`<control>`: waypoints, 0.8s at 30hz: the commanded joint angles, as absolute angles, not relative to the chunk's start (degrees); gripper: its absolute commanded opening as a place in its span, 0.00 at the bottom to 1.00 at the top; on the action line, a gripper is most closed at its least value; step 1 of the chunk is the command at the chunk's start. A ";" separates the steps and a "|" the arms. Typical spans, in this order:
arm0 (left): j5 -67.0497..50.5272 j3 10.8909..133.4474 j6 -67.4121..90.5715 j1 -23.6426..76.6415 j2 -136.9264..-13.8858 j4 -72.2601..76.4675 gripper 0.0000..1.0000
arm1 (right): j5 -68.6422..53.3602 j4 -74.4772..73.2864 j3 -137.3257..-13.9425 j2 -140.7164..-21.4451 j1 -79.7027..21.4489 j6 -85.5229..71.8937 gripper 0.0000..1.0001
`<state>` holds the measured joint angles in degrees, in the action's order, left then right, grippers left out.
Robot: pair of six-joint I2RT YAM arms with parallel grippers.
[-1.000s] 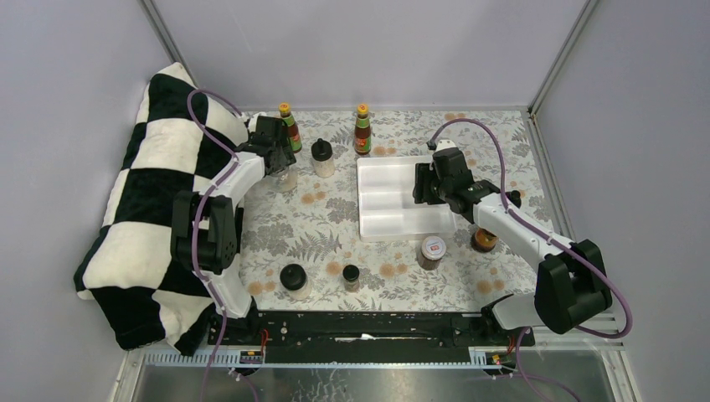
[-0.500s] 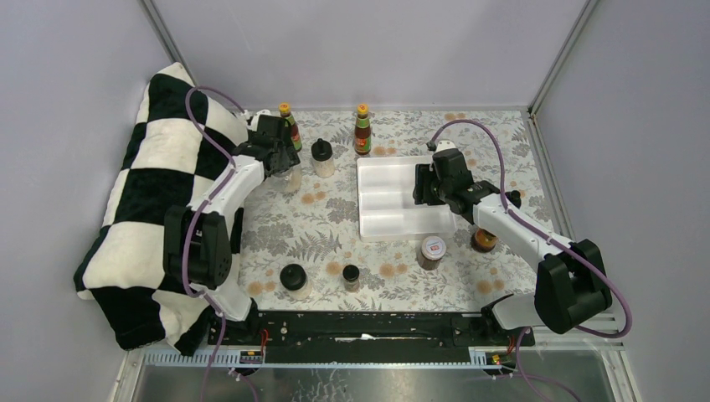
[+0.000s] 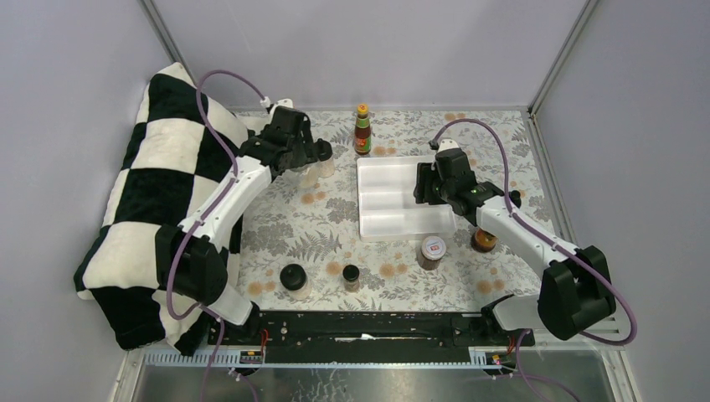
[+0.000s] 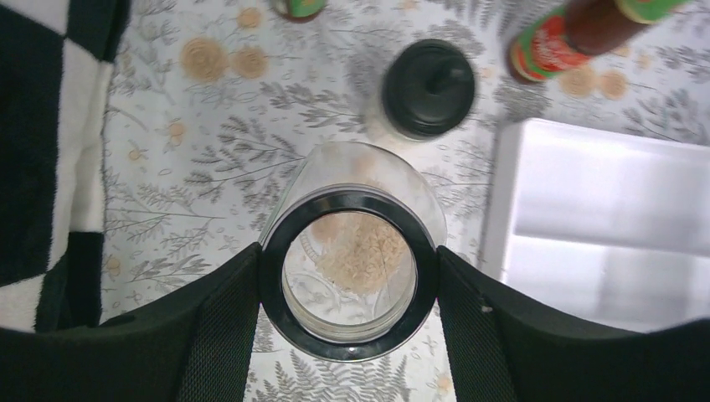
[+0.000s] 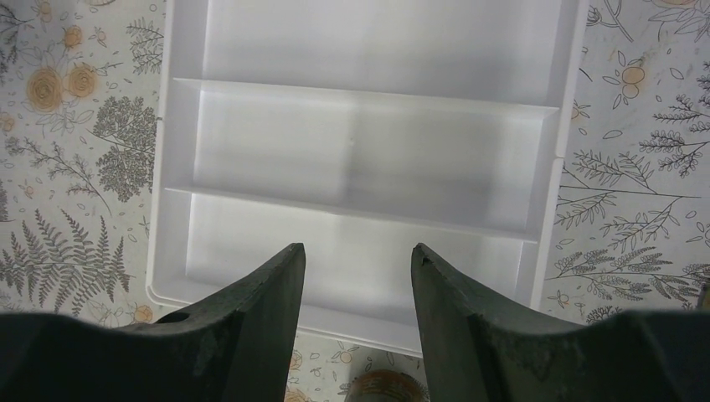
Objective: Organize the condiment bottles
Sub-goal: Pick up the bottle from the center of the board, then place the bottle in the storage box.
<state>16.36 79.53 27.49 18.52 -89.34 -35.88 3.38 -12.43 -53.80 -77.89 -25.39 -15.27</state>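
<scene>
My left gripper (image 3: 306,166) is shut on a clear jar (image 4: 348,276) with a black-ringed clear lid and pale grains inside; its fingers (image 4: 209,335) press the lid from both sides. The jar (image 3: 309,176) hangs left of the white tray (image 3: 393,219). Beyond it stand a black-lidded jar (image 4: 429,87) and a red-sauce bottle (image 4: 559,43); a second bottle (image 4: 300,7) shows only at the top edge. From above, one red-sauce bottle (image 3: 362,131) shows at the back. My right gripper (image 5: 357,249) stands open over the tray's (image 5: 368,50) near compartment, nothing between its fingers.
A red-and-white-lidded jar (image 3: 432,249) and a brown jar (image 3: 483,240) stand in front of the tray. A black-lidded jar (image 3: 293,278) and a smaller one (image 3: 351,275) are near the front edge. A black-and-white checkered cloth (image 3: 142,201) covers the left side.
My left gripper has moved right along the back of the table with the clear jar in it, now covering the left red-sauce bottle from above. The right arm has barely moved.
</scene>
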 commanded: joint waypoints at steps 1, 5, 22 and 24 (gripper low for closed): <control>17.60 86.82 25.15 22.95 -87.12 -37.21 0.57 | 2.87 -13.46 -56.14 -74.99 -25.64 -15.62 0.57; 18.03 92.99 23.70 27.49 -88.88 -40.87 0.57 | 3.39 -14.12 -56.64 -73.75 -25.64 -15.65 0.57; 9.65 111.25 14.06 36.05 -106.69 -42.03 0.56 | 13.53 -22.14 -61.43 -67.85 -25.65 -17.06 0.58; 7.91 113.22 12.22 36.12 -109.17 -41.37 0.56 | 13.90 -22.48 -61.68 -67.32 -25.62 -17.12 0.58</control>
